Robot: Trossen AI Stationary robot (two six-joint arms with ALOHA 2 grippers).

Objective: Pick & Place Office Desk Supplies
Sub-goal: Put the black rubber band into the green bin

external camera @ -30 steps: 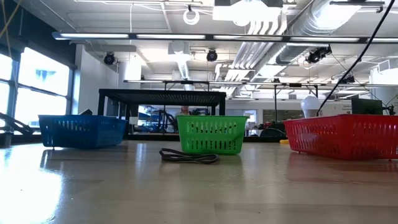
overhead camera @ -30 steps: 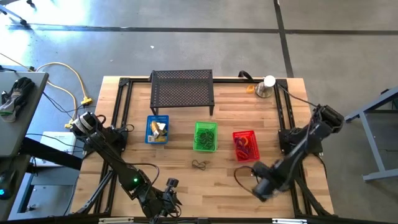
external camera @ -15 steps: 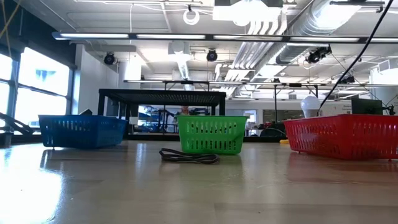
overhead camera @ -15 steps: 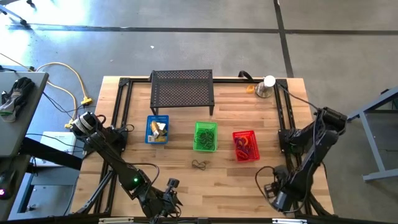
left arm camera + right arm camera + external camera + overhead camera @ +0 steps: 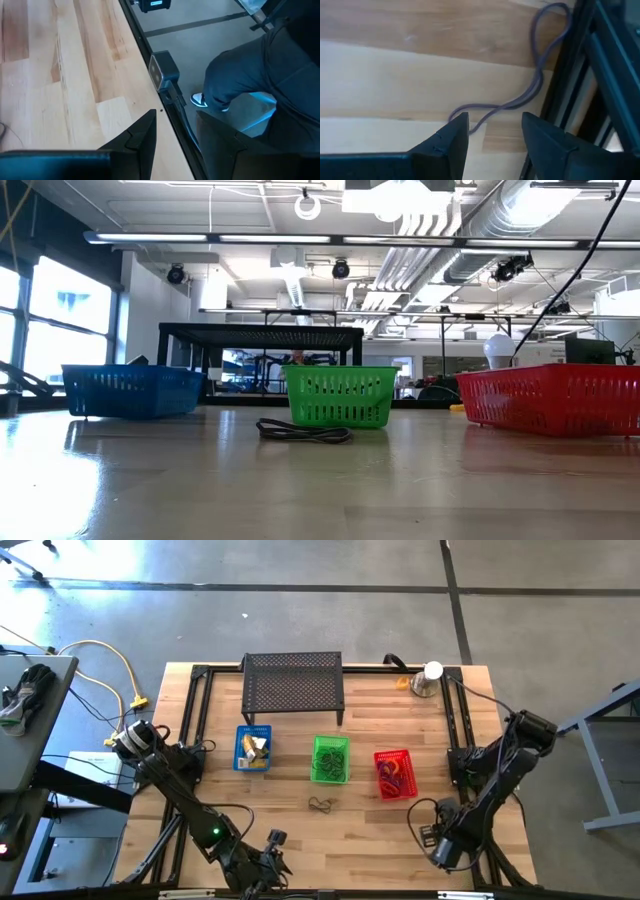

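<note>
Lying well apart from the right gripper, the dark loop.

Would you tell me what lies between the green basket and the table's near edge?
A dark elastic loop lies on the bare wood, just before the green basket; both the high and low views show it.

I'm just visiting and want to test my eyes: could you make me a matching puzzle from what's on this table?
Things:
1. blue basket
2. red basket
3. dark loop
4. silver cup

Places or contents:
A. lies loose on the bare wood in front of the green basket
B. holds yellow blocks
C. stands at a far corner of the table
D. holds orange loops

Pairs: 1-B, 2-D, 3-A, 4-C
</note>
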